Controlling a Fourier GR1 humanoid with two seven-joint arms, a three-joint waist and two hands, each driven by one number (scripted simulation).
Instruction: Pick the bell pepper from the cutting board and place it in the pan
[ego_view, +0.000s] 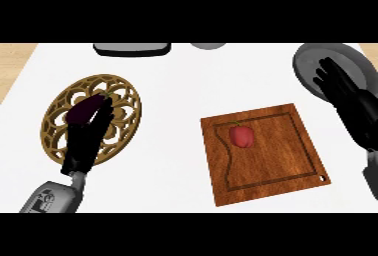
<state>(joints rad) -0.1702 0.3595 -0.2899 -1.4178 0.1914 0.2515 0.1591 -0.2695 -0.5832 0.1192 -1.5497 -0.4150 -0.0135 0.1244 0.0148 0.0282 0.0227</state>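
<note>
Where the brown wooden cutting board (269, 152) lies on the white counter (221, 80), the small red bell pepper (242, 136) rests on its upper left part, untouched. The right hand (353, 102) hangs over the round grey pan (314, 57) at the upper right, fingers straight and slightly apart. The left hand (87, 137) lies on the ornate round golden trivet (63, 107), fingers straight and together, touching a dark purple eggplant (85, 108).
</note>
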